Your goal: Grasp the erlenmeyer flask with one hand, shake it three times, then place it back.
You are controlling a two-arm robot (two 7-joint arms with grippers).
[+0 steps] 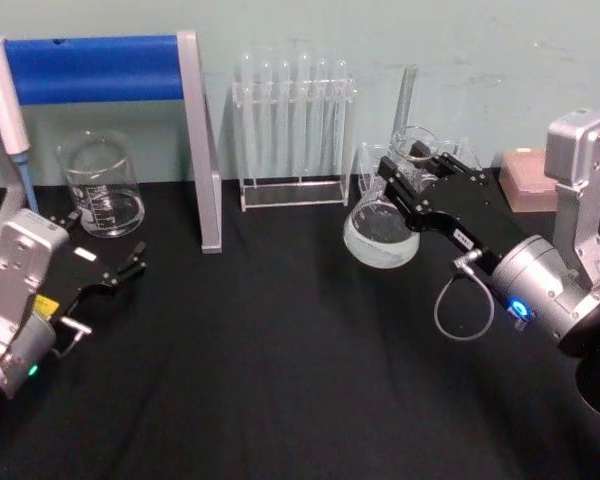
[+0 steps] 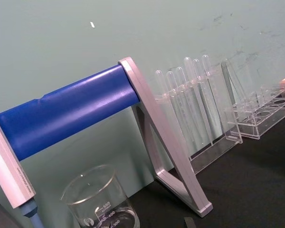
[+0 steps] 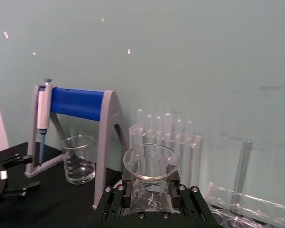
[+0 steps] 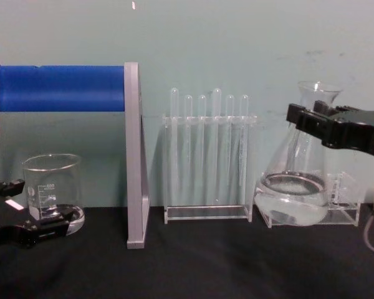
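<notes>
The erlenmeyer flask point(image 1: 380, 235) stood near the back edge of the desk point(image 1: 280, 390), right of its middle, with a little clear liquid pooled in its wide base. Whether the base touched the desk could not be told. The right gripper point(image 1: 420, 170) pinched the neck just under the flared rim. A test tube rack point(image 1: 293, 130) was just beside it to the left. Farther left were a blue-barred stand point(image 1: 195, 130) and a beaker point(image 1: 102, 185). The left gripper point(image 1: 125, 268) lay near the desk's left edge, fingers spread.
</notes>
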